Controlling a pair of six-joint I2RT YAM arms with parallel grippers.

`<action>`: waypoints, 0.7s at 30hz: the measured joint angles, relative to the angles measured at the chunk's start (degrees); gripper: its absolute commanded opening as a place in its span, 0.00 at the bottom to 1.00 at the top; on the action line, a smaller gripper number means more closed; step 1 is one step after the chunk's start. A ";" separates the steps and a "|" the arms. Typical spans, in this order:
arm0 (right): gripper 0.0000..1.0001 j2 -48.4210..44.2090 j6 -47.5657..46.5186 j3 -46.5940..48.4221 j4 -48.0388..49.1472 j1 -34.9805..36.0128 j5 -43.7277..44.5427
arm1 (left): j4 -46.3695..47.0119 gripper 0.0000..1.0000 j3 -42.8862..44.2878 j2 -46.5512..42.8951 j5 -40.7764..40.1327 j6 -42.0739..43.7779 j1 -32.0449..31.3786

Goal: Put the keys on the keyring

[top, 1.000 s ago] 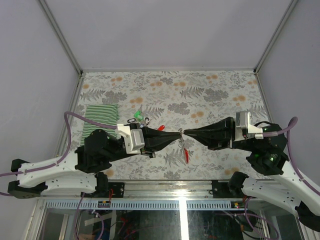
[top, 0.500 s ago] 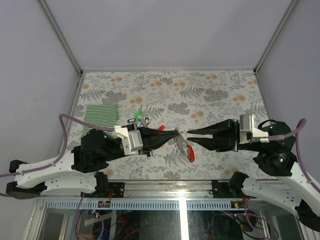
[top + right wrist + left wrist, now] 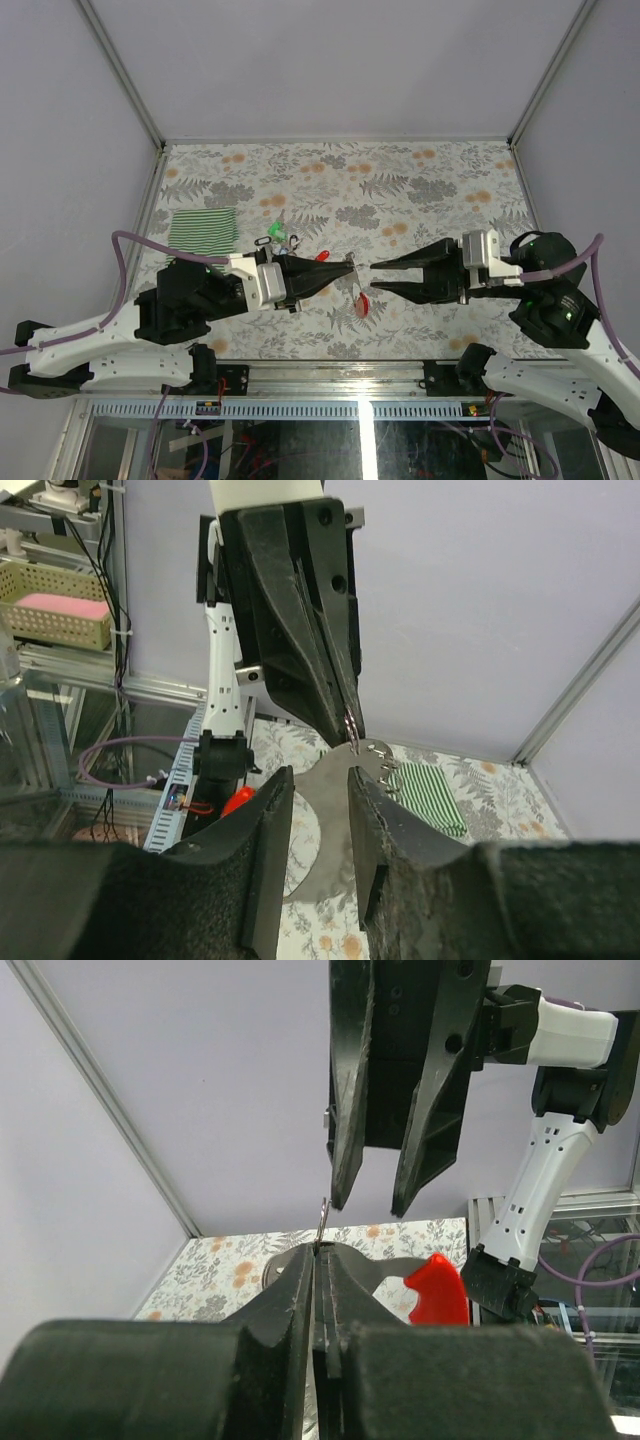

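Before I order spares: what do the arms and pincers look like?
The left arm and right arm have white links and black joint housings. The left pincer and right pincer are black, each with two long tapered fingers. A purple cable loops along each arm.

Grey-and-orange floral tabletop (image 3: 420,190); green-and-white striped cloth (image 3: 203,228) near its left edge; red-tagged key (image 3: 363,305); green-tagged key (image 3: 278,230); silvery keyring (image 3: 349,721).

Wears white link shells and black joint housings on left arm (image 3: 100,345) and right arm (image 3: 535,378); trails purple cables (image 3: 130,234); ends in long, black, tapered fingers (image 3: 318,276) behind white wrist blocks (image 3: 268,282).
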 measured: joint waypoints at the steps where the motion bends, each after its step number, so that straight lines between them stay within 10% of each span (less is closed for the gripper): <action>1: 0.36 0.37 -0.39 0.02 -0.33 0.00 -0.07 | -0.07 0.00 0.04 0.02 0.15 0.04 0.00; 21: 0.37 1.64 -1.92 0.00 -0.33 0.00 -1.57 | -2.69 0.00 0.28 0.55 2.47 0.15 0.00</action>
